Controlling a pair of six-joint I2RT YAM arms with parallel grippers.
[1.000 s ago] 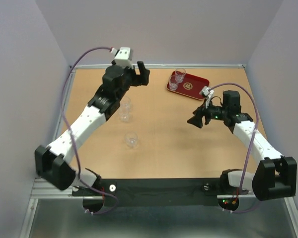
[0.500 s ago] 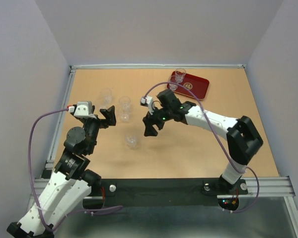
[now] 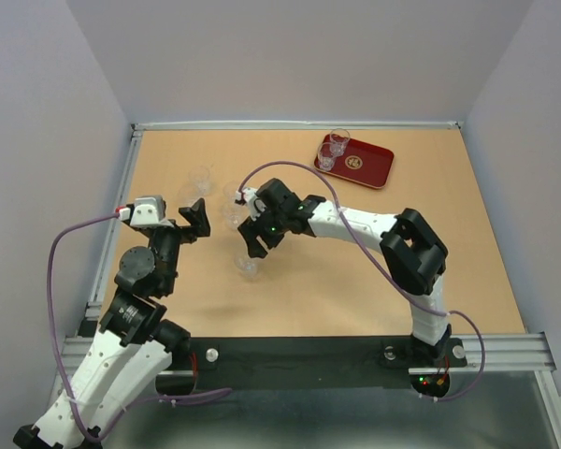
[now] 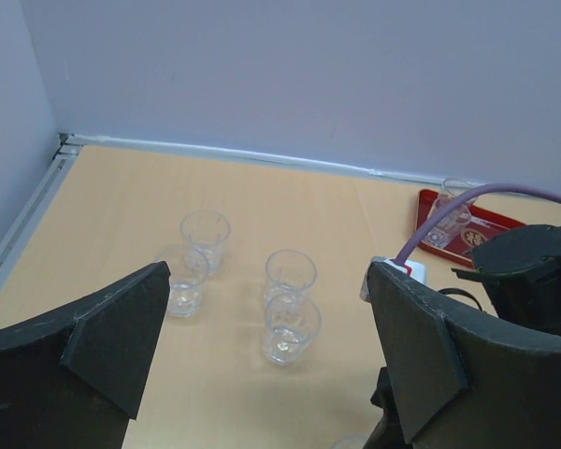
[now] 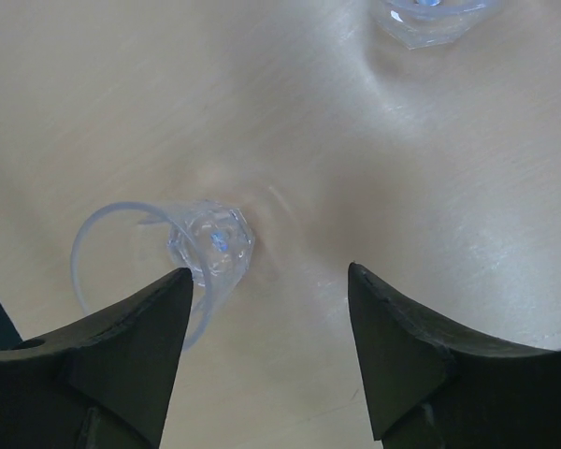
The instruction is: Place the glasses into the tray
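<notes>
The dark red tray [image 3: 369, 168] lies at the far right, with two glasses [image 3: 327, 157] at its left end. Several more glasses stand on the table left of centre, among them a pair [image 3: 233, 217] [image 4: 290, 327]. My right gripper [image 3: 253, 246] [image 5: 269, 271] hangs open just above the nearest glass [image 3: 248, 266] [image 5: 208, 245], with its left fingertip at the glass's mouth and the near wall between the fingertips. My left gripper [image 3: 194, 217] [image 4: 266, 271] is wide open and holds nothing, a little short of the group of glasses. The tray [image 4: 472, 238] also shows at the right of the left wrist view.
The right arm [image 3: 355, 220] reaches across the middle of the table, and its purple cable [image 4: 467, 206] loops above it. A metal rail [image 3: 122, 215] edges the table's left side, and grey walls close in the back and both sides.
My left arm pulled back from the far middle to the near left and opened wider. My right arm swung from beside the tray across to the glasses left of centre.
</notes>
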